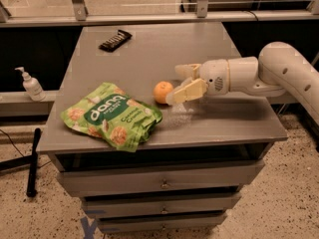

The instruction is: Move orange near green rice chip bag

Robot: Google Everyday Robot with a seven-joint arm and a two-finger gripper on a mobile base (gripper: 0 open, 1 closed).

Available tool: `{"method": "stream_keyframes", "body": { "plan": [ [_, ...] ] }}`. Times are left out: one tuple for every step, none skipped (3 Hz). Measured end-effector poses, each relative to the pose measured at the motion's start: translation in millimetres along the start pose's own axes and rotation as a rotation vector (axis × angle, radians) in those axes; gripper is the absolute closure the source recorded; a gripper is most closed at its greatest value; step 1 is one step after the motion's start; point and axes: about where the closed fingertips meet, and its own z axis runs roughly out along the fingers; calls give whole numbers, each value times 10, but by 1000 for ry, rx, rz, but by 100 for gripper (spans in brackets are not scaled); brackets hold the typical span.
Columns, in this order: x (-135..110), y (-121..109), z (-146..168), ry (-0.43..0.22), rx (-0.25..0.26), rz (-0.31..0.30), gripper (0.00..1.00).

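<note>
My gripper [174, 83] hangs low over the right half of the table [149, 54], reaching in from the right and pointing left, with my white arm [284, 68] trailing off toward the frame's right edge. My fingers [192, 89] are spread wide and hold nothing: one sits farther back, the other nearer the front edge and angled down toward the tabletop. The orange [162, 92] rests on the table just left of my fingertips, outside the gap between them. The tip of the nearer finger is right against it, though I cannot tell whether it touches. The bag [112, 114] lies flat at the front left, crinkled, its near corner hanging slightly over the table's front edge. The orange is near the bag's upper right corner, with only a narrow strip of bare tabletop between them and nothing standing in that strip. A dark bar [115, 40] lies well apart at the back left of the table, far from both. Off the table, a pump bottle [31, 83] stands on a ledge to the left, and a black pole [34, 158] leans down to the floor below it. Drawers [159, 183] stack under the tabletop.
</note>
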Motion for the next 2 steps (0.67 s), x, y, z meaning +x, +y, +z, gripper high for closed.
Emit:
{"method": "stream_keyframes", "body": {
  "plan": [
    [-3,-2,-5,-1,1,0,0],
    [-26,110,-65,-15,-27,27,0]
  ]
}}
